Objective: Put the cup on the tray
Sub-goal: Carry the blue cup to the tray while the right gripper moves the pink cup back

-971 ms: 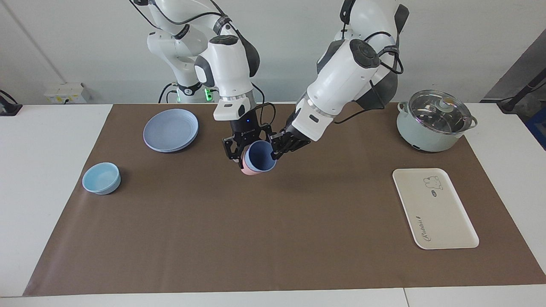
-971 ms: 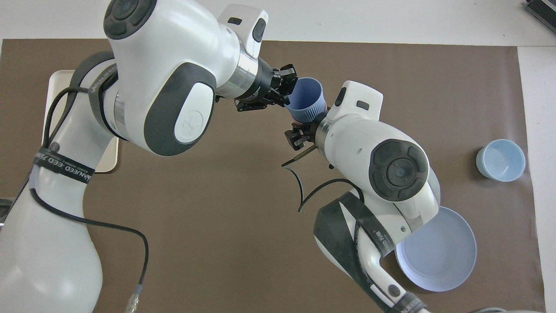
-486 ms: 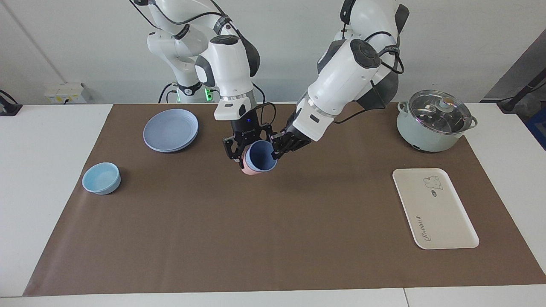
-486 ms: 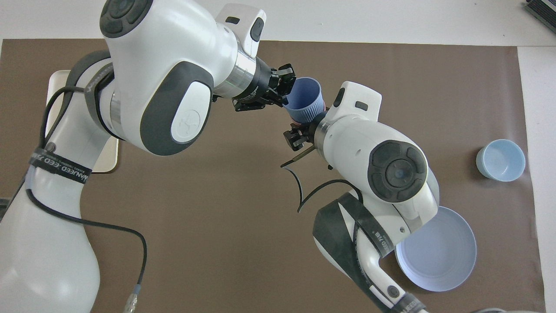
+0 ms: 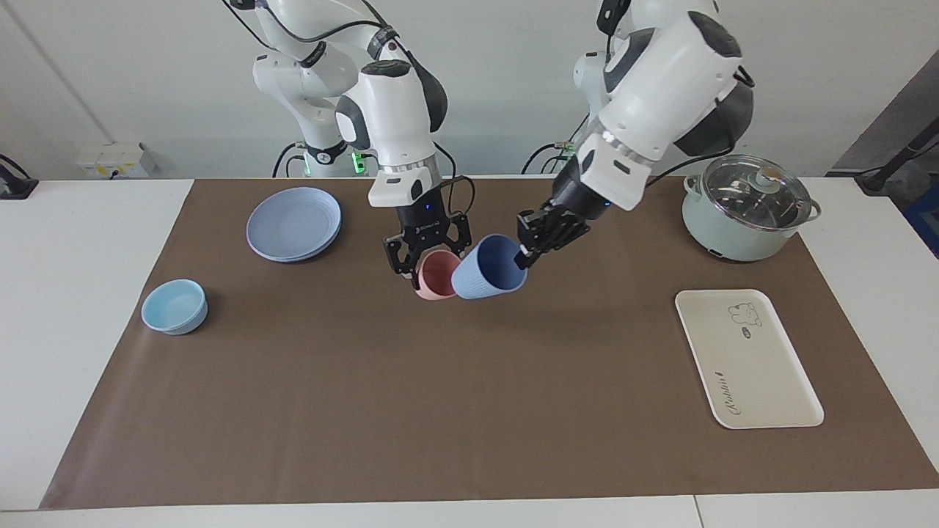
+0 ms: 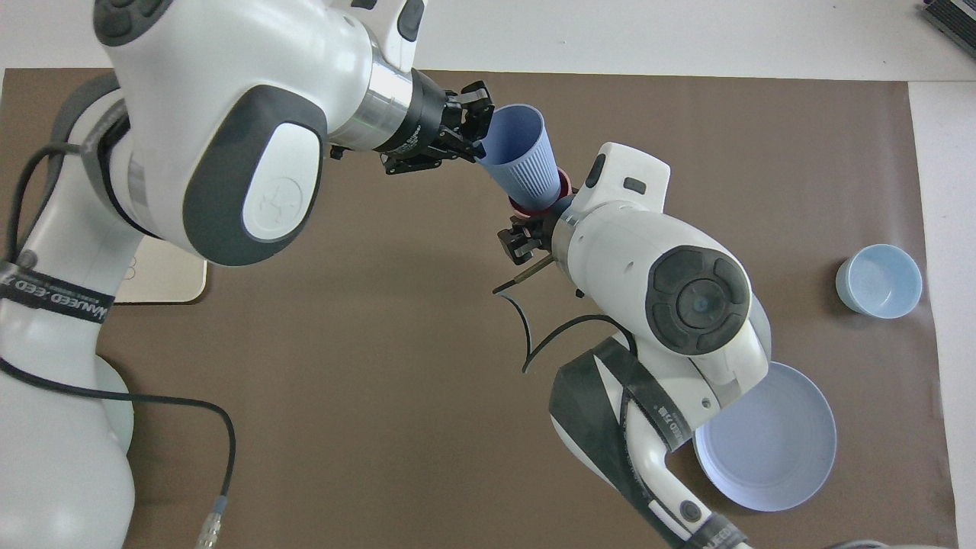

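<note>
The periwinkle-blue ribbed cup (image 5: 486, 270) hangs tilted over the middle of the brown mat, and my left gripper (image 5: 522, 257) is shut on its rim. In the overhead view the cup (image 6: 522, 164) has its mouth toward the left gripper (image 6: 474, 130) and its narrow base at the mouth of a pink tumbler (image 6: 563, 184). My right gripper (image 5: 428, 257) is shut on that pink tumbler (image 5: 436, 277) and holds it above the mat. The cream-white tray (image 5: 748, 359) lies bare at the left arm's end of the table, and the left arm hides most of the tray (image 6: 164, 278) from overhead.
A round blue plate (image 5: 293, 224) lies near the right arm's base. A low light-blue bowl (image 5: 174, 306) sits at the right arm's end of the mat. A lidded pale-green pot (image 5: 744, 209) stands nearer to the robots than the tray.
The left gripper has pulled the blue cup up out of the pink tumbler and tilted it toward the left arm's end. The right gripper has stayed still with the pink tumbler.
</note>
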Controlling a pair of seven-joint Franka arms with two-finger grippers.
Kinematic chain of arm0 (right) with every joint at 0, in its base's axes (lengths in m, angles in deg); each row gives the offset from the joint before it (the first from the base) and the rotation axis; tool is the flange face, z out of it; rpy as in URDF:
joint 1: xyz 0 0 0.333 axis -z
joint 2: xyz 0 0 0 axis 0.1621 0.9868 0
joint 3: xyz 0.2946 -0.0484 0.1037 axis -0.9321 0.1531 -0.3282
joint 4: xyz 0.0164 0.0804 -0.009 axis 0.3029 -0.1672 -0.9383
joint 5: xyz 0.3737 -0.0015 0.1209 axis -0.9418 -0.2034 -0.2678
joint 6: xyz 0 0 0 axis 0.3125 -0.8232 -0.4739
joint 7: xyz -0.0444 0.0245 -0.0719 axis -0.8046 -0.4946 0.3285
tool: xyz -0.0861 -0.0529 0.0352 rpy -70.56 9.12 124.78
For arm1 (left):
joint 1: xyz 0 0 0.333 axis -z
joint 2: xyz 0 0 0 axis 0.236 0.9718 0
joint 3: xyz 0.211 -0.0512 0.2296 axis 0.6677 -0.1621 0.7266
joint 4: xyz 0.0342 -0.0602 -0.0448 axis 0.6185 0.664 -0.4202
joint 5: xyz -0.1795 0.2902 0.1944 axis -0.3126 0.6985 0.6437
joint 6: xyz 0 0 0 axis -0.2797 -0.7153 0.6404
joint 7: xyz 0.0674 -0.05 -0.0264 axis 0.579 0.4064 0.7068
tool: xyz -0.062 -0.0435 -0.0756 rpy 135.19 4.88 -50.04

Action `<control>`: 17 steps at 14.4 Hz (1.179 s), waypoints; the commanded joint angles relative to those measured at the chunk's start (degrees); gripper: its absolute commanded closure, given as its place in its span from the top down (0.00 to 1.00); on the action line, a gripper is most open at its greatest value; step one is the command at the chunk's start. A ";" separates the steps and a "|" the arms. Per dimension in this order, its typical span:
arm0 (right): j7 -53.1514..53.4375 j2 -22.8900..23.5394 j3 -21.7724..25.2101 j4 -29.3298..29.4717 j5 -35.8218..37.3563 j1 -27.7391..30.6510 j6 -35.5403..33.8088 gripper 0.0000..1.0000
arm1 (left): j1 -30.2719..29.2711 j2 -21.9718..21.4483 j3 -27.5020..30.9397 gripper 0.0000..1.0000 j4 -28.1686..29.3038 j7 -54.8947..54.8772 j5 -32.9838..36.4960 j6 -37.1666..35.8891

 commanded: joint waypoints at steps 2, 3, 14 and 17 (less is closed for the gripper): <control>0.59 -0.56 -0.66 -0.62 1.51 0.89 0.80 0.00 | -7.04 -2.83 0.15 0.00 1.20 -3.13 4.71 -1.56; 0.59 -0.30 -0.66 -0.54 1.51 0.89 0.88 0.00 | -8.36 -3.35 -0.03 0.00 1.29 -3.58 8.31 -1.64; -0.55 -0.12 -0.31 -0.18 1.42 0.97 3.15 0.00 | -30.50 -14.17 -0.03 0.00 28.42 -39.15 17.66 14.33; -4.66 0.14 0.74 0.87 0.72 1.15 4.30 0.00 | -33.68 -13.56 -0.03 0.00 34.66 -44.09 16.87 22.41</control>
